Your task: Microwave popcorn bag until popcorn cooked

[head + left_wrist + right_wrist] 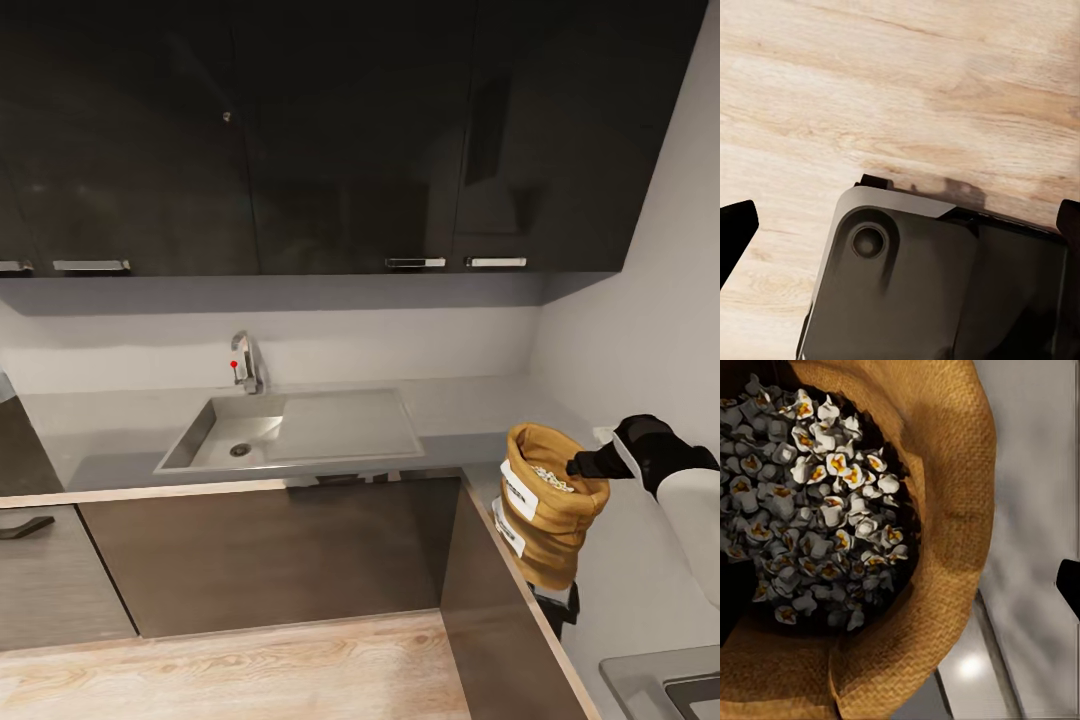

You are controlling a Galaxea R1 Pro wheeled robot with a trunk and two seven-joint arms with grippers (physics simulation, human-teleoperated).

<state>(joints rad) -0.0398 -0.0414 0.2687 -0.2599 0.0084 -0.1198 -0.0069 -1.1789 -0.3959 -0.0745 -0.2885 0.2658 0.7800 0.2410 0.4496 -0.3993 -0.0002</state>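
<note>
Right pincer [578, 466]: dark, at the end of a white forearm entering from the right of the head view, spread wide open at the rim of the popcorn bag [548, 505] on its right side. In the right wrist view one dark fingertip [1069, 585] sits outside the bag wall and a dark shape lies inside against the lower rim. Popcorn bag: golden-tan woven sack with white label bands, upright and slightly tilted, mouth open, standing on the right-hand run of the light-grey table [470, 415] near its front edge. Popcorn [810, 495]: whitish lumpy pieces with yellow-orange centres, heaped inside the bag below the rim. Left pincer [900, 225]: spread, its two dark fingertips at opposite edges of the left wrist view, nothing between them; beyond it a dark part of the robot's base [915, 277] and the pale wood floor [900, 82]. Sink [290, 430]: steel, with drainboard, set in the table along the back wall, well to the left of the bag. Tap [245, 362]: steel with a red spot, behind the sink. Upper cabinets [320, 130]: glossy black, with steel handles. Lower cabinets [270, 550]: dark, beneath the table.
</note>
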